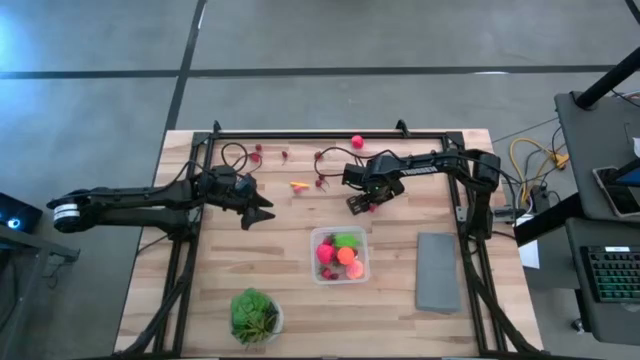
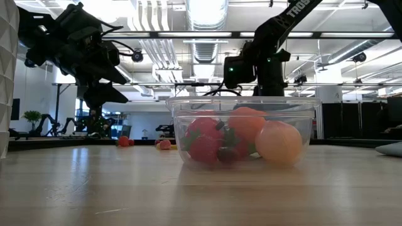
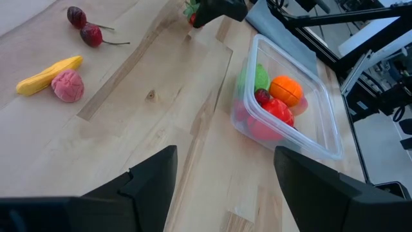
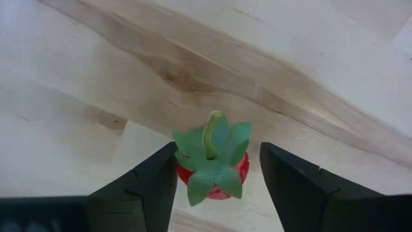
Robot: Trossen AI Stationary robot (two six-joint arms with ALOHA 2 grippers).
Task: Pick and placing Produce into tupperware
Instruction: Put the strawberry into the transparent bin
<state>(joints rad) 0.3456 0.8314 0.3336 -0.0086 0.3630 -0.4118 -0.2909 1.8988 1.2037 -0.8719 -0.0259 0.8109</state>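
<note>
We find right hand straddling a strawberry mid-desk, grip not confirmed, left hand released and empty, tupperware part-filled with produce.

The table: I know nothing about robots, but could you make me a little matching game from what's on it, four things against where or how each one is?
Things:
1. strawberry
2. tupperware
3. grey slab
4. plant

Places or states:
a. sits in a white bowl
b. straddled by the right gripper
c. holds several pieces of produce
d. lies flat beside the tupperware

Pairs: 1-b, 2-c, 3-d, 4-a
</note>
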